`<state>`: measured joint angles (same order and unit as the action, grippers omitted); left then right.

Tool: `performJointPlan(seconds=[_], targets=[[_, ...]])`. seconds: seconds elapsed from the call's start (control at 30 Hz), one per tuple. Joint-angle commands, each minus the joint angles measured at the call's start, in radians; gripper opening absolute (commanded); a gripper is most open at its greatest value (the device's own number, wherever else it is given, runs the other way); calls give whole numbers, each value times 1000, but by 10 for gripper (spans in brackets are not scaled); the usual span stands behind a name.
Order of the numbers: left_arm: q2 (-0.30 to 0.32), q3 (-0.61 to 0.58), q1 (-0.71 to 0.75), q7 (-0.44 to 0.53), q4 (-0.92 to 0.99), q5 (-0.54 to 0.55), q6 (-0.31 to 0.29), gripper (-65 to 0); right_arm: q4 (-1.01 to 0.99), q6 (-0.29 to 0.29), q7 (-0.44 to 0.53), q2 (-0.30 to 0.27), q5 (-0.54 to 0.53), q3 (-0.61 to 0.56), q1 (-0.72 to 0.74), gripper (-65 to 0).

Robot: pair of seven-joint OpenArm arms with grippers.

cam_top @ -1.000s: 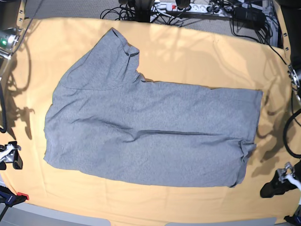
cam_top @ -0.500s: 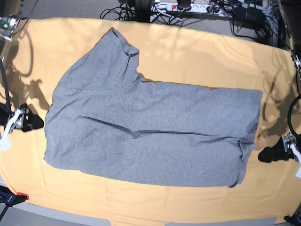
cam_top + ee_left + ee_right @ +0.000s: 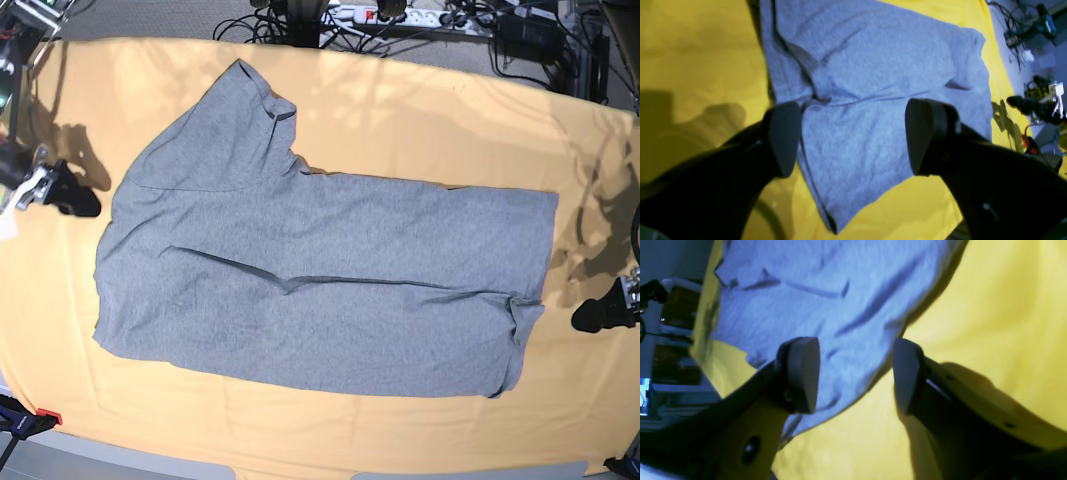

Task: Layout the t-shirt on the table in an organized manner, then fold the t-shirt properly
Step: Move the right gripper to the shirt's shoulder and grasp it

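The grey t-shirt (image 3: 320,290) lies spread plain side up on the table (image 3: 420,100), long axis left to right, with one part folded over at the upper left and a small bunched corner at the lower right. My right gripper (image 3: 78,198) hovers open just off the shirt's left edge; in the right wrist view its fingers (image 3: 803,373) frame the shirt's edge (image 3: 826,290) with nothing held. My left gripper (image 3: 592,317) stands open just right of the shirt's right end; between its black fingers (image 3: 927,133) the left wrist view shows grey cloth (image 3: 873,66) lying below.
Cables and a power strip (image 3: 400,15) run along the floor behind the table's far edge. A red-tipped clamp (image 3: 35,418) sits at the near left corner. Yellow-orange cloth surrounds the shirt on all sides.
The right gripper has moved from the near left corner up along the left side to beside the shirt's upper left part. The left gripper has moved from the near right corner to the shirt's right end.
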<state>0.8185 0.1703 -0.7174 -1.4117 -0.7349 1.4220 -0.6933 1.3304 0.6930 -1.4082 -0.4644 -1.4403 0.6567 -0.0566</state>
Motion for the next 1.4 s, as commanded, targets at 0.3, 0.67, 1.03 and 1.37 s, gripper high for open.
performJointPlan(seconds=[0.3, 0.67, 1.03, 1.37], targets=[[38, 8, -28, 15, -14, 31, -5, -158, 17, 5, 12, 81, -22, 6, -90, -294], [50, 8, -28, 15, -14, 37, -5, -158, 17, 5, 12, 171, 10, 4, -95, -294], [94, 8, -28, 15, -14, 62, -5, -158, 17, 5, 73, 176, 234, -89, -94, -295], [99, 8, -28, 15, -14, 62, -5, -158, 192, 5, 61, 173, 413, -100, -80, -608]])
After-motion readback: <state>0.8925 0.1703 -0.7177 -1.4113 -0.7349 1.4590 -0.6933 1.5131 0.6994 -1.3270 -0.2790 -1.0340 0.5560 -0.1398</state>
